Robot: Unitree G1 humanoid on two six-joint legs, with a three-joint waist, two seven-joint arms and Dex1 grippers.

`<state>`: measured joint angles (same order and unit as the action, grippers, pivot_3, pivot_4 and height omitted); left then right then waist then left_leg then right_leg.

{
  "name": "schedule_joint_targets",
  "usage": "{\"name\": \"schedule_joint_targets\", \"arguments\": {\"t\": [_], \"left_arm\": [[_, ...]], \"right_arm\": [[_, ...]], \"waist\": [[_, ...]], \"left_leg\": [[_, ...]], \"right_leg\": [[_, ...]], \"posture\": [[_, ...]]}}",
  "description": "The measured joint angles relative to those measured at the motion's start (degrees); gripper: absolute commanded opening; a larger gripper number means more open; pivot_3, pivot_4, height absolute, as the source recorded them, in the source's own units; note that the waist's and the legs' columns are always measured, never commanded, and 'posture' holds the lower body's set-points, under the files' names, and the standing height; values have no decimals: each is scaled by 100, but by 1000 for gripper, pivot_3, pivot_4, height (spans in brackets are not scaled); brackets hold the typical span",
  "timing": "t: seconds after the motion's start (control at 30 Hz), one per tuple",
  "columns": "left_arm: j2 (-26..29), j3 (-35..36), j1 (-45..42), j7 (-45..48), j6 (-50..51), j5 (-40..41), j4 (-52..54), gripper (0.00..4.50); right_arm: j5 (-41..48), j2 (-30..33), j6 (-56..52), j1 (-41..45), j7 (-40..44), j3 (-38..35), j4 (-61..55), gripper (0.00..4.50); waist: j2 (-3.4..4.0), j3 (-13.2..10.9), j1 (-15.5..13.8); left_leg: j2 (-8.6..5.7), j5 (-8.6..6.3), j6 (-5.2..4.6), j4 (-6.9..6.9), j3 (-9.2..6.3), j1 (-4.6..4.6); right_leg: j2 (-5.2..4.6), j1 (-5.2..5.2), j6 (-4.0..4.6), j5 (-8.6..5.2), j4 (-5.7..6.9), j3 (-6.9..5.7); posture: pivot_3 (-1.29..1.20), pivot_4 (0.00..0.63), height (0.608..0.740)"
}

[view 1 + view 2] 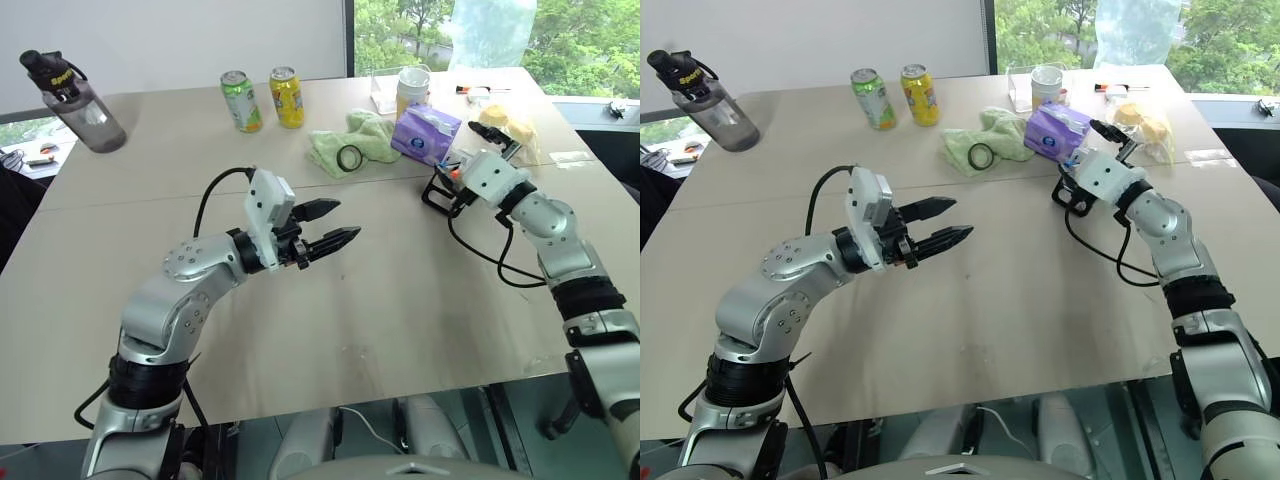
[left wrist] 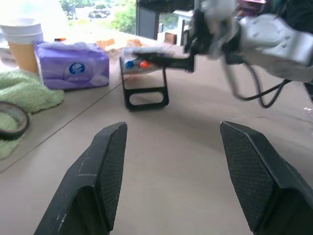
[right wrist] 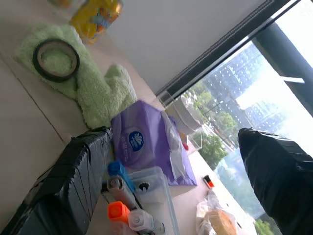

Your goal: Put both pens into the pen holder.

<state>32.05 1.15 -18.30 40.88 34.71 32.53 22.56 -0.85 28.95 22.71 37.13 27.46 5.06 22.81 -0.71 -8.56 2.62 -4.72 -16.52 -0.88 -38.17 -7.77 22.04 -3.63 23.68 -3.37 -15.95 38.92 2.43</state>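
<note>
Left eye view: right gripper (image 1: 495, 135) over pen holder (image 1: 447, 187), fingers apart, empty. Left gripper (image 1: 335, 224) mid-table, fingers apart, empty.

Both arms are built of rounded silver-grey shells with black ribbed bands at the joints and small dark screw heads on the elbow housings. Each wrist carries a white boxy block, with a black cable looping from it. The left gripper (image 1: 345, 224) and right gripper (image 1: 497, 138) each have two black tapered fingers, the left's with finely textured pads (image 2: 110, 161), the right's wrapped in wrinkled black tape.
</note>
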Motion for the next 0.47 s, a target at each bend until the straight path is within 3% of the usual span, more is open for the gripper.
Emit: {"name": "schedule_joint_targets", "arguments": {"t": [0.23, 0.47], "left_arm": [[-105, 158, 1143, -422, -465, -542, -172, 3124], [-106, 158, 2083, -559, -1280, -1235, -367, 3124]], "right_arm": [[2206, 545, -2263, -2175, 1730, -29, -2520, 4434], [3086, 1147, -3372, -3495, 2617, -375, -3153, 4434]], "waist": [[1, 0, -175], [9, -2, -187]], "left_leg": [[-5, -2, -4, -4, -21, 2], [-3, -3, -4, -4, -17, -21]], "right_leg": [[-10, -16, 0, 0, -10, -2], [-8, -34, 0, 0, -4, 4]], "posture": [[0, 150, 740], [0, 150, 740]]}}
